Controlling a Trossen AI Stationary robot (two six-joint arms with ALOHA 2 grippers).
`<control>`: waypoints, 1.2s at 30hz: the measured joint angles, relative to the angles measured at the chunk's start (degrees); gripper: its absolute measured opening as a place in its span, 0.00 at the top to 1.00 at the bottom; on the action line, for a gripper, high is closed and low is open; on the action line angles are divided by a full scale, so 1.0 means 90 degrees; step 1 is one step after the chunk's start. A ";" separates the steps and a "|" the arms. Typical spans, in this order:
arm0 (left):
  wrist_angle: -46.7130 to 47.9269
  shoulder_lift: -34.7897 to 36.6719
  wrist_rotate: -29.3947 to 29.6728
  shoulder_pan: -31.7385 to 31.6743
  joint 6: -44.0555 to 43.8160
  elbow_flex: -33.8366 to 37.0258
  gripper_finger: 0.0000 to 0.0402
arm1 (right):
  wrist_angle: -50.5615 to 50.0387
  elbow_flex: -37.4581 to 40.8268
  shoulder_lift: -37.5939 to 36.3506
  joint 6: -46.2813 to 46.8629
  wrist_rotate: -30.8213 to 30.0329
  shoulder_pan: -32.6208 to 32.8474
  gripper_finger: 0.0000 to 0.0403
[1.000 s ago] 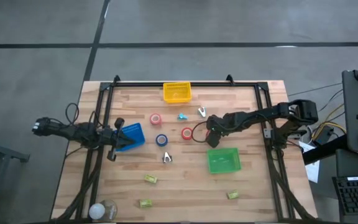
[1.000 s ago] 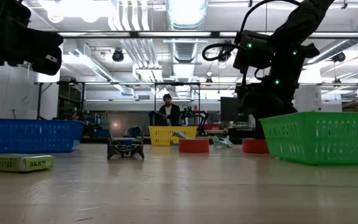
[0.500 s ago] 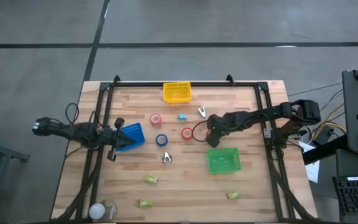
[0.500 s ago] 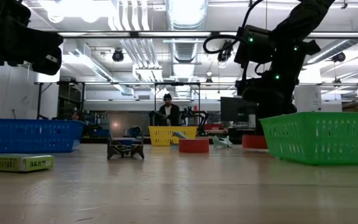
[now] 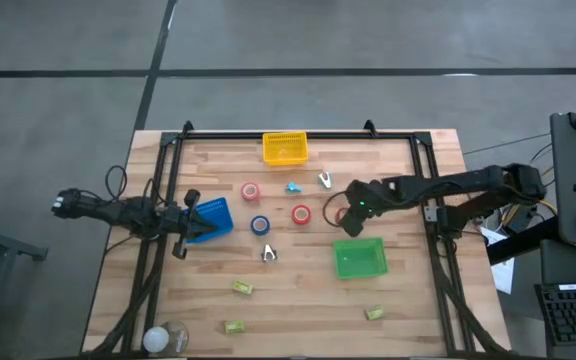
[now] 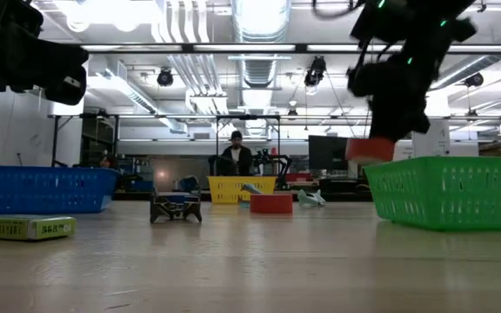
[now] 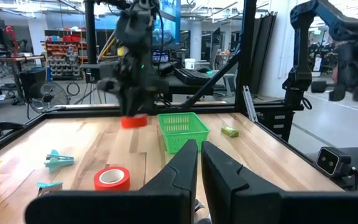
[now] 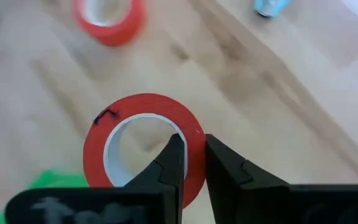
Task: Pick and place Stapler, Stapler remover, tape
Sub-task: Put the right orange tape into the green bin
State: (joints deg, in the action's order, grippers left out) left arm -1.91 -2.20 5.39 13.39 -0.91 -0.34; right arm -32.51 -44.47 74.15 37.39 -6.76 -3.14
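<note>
My right gripper [image 5: 351, 212] hangs above the table just beyond the green basket [image 5: 359, 258], shut on a red tape roll [image 8: 143, 146]. A second red tape [image 5: 300, 213], a pink one [image 5: 251, 190] and a blue one [image 5: 260, 225] lie flat on the table's middle. Two stapler removers [image 5: 269, 254] [image 5: 325, 180] and yellow-green staplers [image 5: 243, 288] [image 5: 374, 313] rest on the wood. My left gripper [image 7: 199, 155] waits shut at the blue basket [image 5: 211, 218] on the left. My right gripper pinches the red roll's wall [image 8: 191, 146], with one finger [image 8: 173, 158] inside the centre hole and the other [image 8: 224, 171] outside. The fingers slant down from the table's right side. The roll [image 6: 370, 149] hangs below them, clear of the table.
A yellow basket [image 5: 285, 148] stands at the far edge, with a small teal piece [image 5: 293, 187] in front of it. Another stapler [image 5: 234, 326] and a clear round thing [image 5: 166, 338] lie near the front left corner. A person [image 6: 235, 156] sits in the room behind.
My right gripper has risen and drawn back toward the table's right edge, taking the red tape roll with it. The roll lay on the table beside the green basket; now it hangs lifted clear at the basket's rim height.
</note>
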 joint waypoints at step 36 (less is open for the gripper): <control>0.0000 0.0002 -0.0001 -0.0001 0.0001 0.0000 0.94 | -0.1635 0.0000 0.0710 0.3970 -0.0381 0.3128 0.86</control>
State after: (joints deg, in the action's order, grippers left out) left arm -1.91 -2.17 5.38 13.38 -0.90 -0.34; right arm -47.23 -44.47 80.54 73.12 -10.20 25.02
